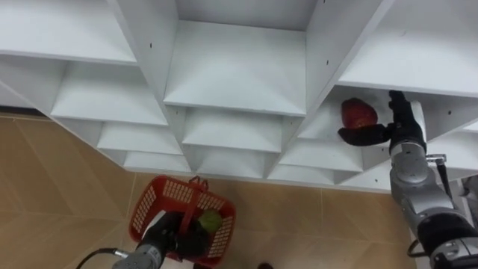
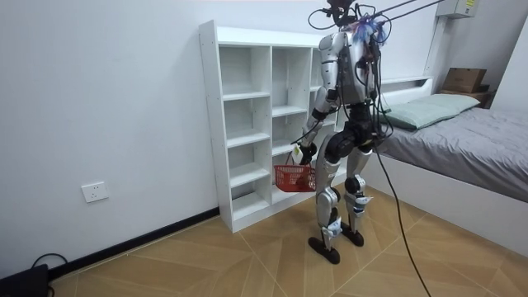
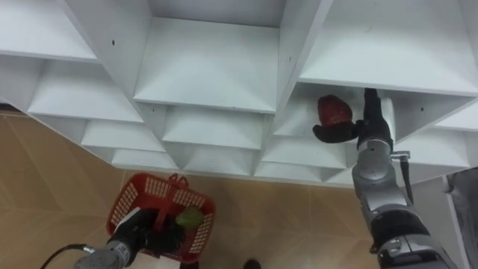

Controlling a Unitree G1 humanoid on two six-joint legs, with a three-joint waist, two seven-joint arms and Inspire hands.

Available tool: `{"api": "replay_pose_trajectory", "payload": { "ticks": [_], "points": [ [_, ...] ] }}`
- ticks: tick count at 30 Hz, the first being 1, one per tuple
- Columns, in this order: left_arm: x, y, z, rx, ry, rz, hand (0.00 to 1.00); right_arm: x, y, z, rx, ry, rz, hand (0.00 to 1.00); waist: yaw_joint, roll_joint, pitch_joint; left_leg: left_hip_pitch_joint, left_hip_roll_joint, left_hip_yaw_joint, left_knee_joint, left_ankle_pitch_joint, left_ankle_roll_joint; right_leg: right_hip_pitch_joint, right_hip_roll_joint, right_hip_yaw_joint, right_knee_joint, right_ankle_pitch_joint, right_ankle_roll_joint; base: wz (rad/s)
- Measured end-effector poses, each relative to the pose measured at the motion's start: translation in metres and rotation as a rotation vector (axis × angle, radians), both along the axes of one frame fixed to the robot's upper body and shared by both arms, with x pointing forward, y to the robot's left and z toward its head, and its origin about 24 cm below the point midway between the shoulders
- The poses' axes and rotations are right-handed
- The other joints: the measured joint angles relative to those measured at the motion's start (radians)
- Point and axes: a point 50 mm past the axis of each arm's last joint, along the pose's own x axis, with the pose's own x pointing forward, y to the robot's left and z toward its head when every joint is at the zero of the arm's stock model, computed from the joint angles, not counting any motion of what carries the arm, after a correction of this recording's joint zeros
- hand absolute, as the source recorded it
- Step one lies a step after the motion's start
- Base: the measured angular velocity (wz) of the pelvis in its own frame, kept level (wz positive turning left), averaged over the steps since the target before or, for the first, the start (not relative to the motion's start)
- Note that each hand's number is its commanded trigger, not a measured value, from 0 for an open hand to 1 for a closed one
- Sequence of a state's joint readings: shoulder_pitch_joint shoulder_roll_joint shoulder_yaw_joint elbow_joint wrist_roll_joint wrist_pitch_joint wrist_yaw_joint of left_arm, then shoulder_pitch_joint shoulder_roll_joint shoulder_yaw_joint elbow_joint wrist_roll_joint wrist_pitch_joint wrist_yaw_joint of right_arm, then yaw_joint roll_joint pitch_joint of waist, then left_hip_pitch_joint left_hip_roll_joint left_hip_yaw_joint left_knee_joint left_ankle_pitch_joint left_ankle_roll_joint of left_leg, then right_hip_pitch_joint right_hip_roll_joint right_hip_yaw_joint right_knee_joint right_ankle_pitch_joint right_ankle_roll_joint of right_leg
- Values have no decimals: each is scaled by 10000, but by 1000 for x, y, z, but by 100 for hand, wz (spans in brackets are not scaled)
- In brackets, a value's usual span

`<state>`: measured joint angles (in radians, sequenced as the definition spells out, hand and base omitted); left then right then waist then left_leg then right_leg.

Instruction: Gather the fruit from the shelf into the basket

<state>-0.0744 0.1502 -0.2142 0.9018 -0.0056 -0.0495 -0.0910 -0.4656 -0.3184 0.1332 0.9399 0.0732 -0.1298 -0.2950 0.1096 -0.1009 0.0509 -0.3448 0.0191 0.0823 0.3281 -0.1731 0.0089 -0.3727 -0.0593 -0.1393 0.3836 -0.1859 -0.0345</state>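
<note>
Red fruit (image 1: pixel 358 113), in the left eye view, sits in a right-side closet (image 1: pixel 239 75) compartment, the right hand (image 1: pixel 402 128) spread beside it, thumb beneath, not yet clamped; its fingers (image 1: pixel 398 101) should wrap it fully before lifting. Room view: robot stands at the closet, left hand (image 2: pixel 304 153) clamped on the red basket (image 2: pixel 294 177). Right eye view: green fruit (image 3: pixel 188 217) lies in the basket.

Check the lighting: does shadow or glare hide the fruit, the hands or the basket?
Left eye view: no glare; the red fruit sits in a shaded shelf compartment yet stands out against the white, the open right hand dark beside it. The left hand, gripping the red basket, reads as a dark mass beside a green fruit. Room view: even light.
</note>
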Motion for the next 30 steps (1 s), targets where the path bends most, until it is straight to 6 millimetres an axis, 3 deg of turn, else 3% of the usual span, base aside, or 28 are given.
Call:
{"api": "replay_pose_trajectory", "payload": {
  "ticks": [15,30],
  "points": [
    [8,-7,0,402,69,-615,100,6,0,4,-443,204,141,0,-2,-103,61,-379,-3,0,201,4,7,-380,-33,-18,133,6,-11,0],
    [9,-7,1,636,-84,-453,100,6,1,5,-537,28,2,0,57,143,72,-997,-6,-49,520,4,9,-902,-94,-140,473,7,-23,2]
  ]
}}
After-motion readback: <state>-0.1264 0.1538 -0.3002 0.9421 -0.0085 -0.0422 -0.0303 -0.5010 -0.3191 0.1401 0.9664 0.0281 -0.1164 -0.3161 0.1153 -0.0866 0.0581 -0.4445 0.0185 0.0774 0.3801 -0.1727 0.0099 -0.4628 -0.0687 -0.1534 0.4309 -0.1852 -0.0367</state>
